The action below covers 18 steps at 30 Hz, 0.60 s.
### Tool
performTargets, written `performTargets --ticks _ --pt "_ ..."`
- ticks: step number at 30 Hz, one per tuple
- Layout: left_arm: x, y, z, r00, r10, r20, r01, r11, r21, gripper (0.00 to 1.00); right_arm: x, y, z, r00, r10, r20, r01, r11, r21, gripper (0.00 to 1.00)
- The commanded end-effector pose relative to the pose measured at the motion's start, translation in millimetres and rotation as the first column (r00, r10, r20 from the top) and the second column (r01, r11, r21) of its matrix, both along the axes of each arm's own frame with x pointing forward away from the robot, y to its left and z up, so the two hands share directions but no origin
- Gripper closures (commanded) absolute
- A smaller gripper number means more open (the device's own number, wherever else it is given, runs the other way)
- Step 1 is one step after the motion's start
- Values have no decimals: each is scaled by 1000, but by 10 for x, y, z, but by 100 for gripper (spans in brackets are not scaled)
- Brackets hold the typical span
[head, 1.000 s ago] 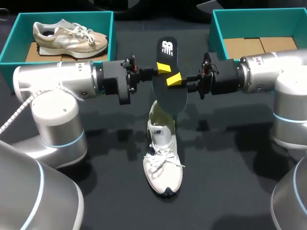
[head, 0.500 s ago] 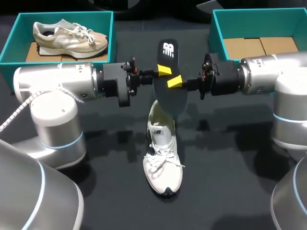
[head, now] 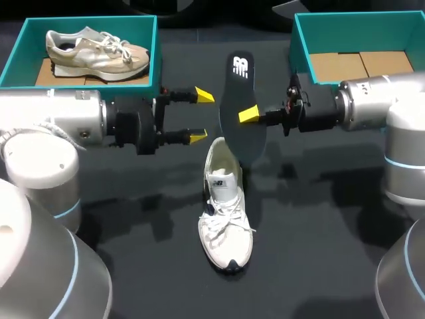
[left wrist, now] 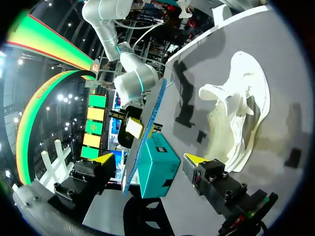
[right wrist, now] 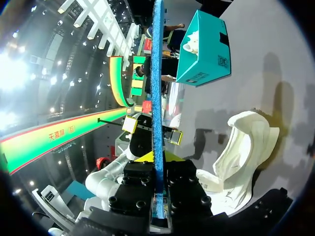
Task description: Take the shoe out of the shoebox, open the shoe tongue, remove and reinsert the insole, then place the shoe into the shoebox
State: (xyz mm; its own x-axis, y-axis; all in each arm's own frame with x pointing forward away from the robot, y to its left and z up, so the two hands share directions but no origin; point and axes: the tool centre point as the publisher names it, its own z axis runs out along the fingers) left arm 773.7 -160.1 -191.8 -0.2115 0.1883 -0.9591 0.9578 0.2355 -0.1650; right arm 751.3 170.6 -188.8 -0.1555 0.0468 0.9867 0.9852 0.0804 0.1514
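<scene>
1. Nearest the camera, a white sneaker (head: 224,216) lies on the dark desk (head: 319,219), toe pointing toward the robot, laces tied and collar gaping at the far end. It sits lower than both grippers and between them, touched by neither.
2. Above the sneaker's heel, the black insole (head: 242,113) is held roughly flat in the air, its logo end farthest from the robot and its toe end overlapping the shoe's collar in the head view; whether the two touch cannot be told.
3. The right gripper (head: 248,115) comes in from the right and pinches the insole at mid-length. One yellow tip shows on the near face; in the right wrist view the insole's blue edge runs straight up between the two clamped fingers.
4. The left gripper (head: 199,116) hangs level with it, fingers spread wide and holding nothing, just beside the insole but apart from it. From the left wrist, the insole appears edge-on ahead of the gap.
5. At the far left corner, the left shoebox (head: 143,26), teal, holds a tan sneaker (head: 96,48) resting on its sole.
6. At the far right, the right shoebox (head: 302,36), also teal, shows only its cardboard (head: 358,64) floor.
</scene>
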Motion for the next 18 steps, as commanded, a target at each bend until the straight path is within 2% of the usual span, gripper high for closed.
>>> performTargets --ticks 1,10,12,13,14,18 --pt "-40 244 98 1000 -23 -21 25 997 66 0 28 6 -28 1000 11 -3 -11 1000 -2 100" --pt "-40 244 98 1000 -23 -21 25 997 66 0 28 6 -28 1000 11 -3 -11 1000 -2 100" --pt "-71 195 42 993 7 -114 1 997 73 0 80 -8 -52 1000 -20 19 21 998 -63 100" --pt "-84 194 20 987 38 -156 -25 996 88 0 96 -26 -49 998 -37 46 40 997 -58 100" --pt "-72 176 -4 970 86 -227 -53 988 146 0 111 -55 -36 997 -49 60 52 997 -54 100" --pt "-88 215 -27 884 222 -411 -130 962 238 0 142 -75 -3 988 -101 118 112 989 -94 100"
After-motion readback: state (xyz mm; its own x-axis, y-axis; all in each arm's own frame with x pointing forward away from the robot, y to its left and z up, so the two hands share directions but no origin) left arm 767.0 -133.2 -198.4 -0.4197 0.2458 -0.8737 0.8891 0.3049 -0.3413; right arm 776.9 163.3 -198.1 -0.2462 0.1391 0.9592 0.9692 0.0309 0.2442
